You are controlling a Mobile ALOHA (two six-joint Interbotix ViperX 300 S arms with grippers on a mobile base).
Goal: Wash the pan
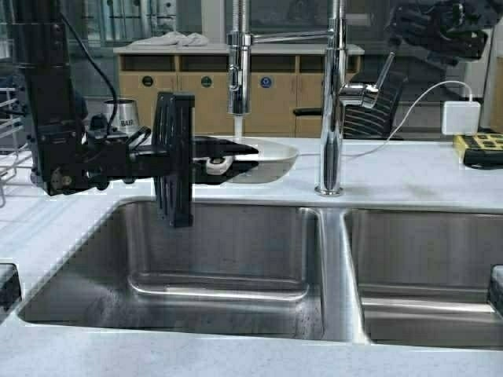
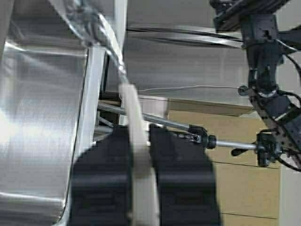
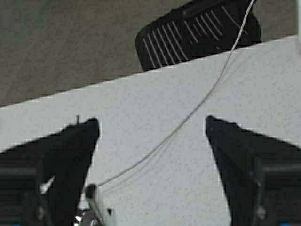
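The off-white pan [image 1: 271, 159] is held level over the back edge of the left sink basin [image 1: 228, 259], right under the pull-down spray head [image 1: 239, 78]. A thin white stream of water runs from the head into the pan. My left gripper [image 1: 224, 161] reaches in from the left and is shut on the pan's handle. In the left wrist view the pale handle runs between the two black fingers [image 2: 176, 165]. My right gripper [image 1: 440, 31] hangs high at the back right, open and empty over the counter [image 3: 153, 125].
The tall faucet column [image 1: 332, 102] stands between the two basins, with the right basin [image 1: 428, 267] beside it. A steel cup [image 1: 122, 115] and a wire rack [image 1: 9, 149] are at the left. A white cable [image 3: 188, 117], a white adapter [image 1: 460, 118] and a yellow power strip [image 1: 479, 148] lie at the back right.
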